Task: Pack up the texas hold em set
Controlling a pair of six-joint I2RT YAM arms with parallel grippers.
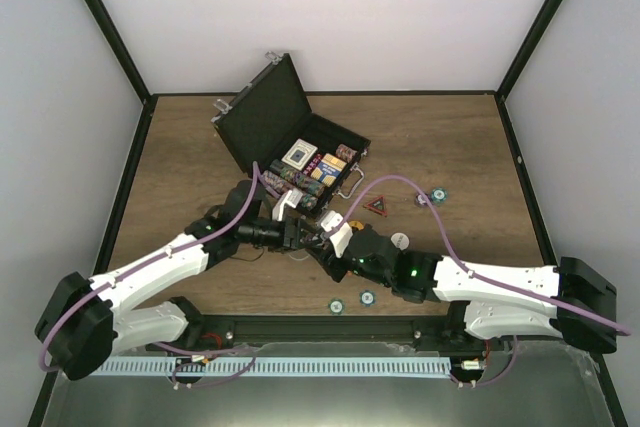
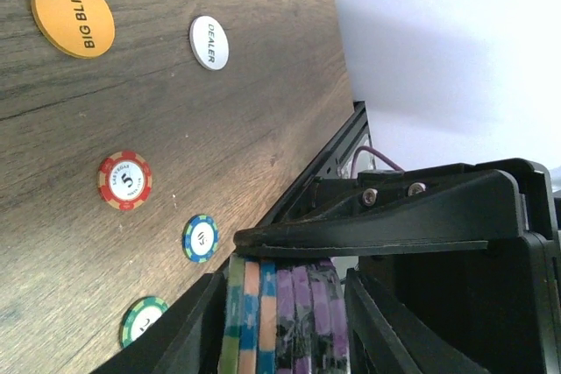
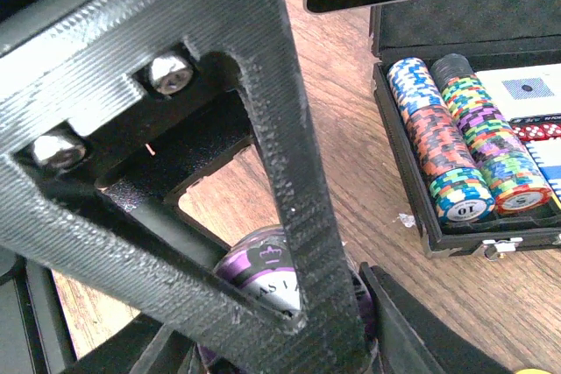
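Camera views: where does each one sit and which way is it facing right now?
Top view: above and behind the robot, looking down on the table, the open case, and the left gripper and right gripper tip to tip mid-table.
Left wrist: low, looking across the table at the orange button and white button; stack of chips between its own jaws.
Right wrist: low, facing the case's chip rows; own jaws at bottom.
Shared: both wrist views show the stack of chips.

Case (image 1: 262, 119) open, back-centre; chip rows (image 3: 443, 142), decks (image 1: 299, 154) in it; marker (image 1: 377, 205) right of case; chip stack (image 3: 263, 273) before case, probably off table; two loose chips (image 1: 337, 304) near front edge
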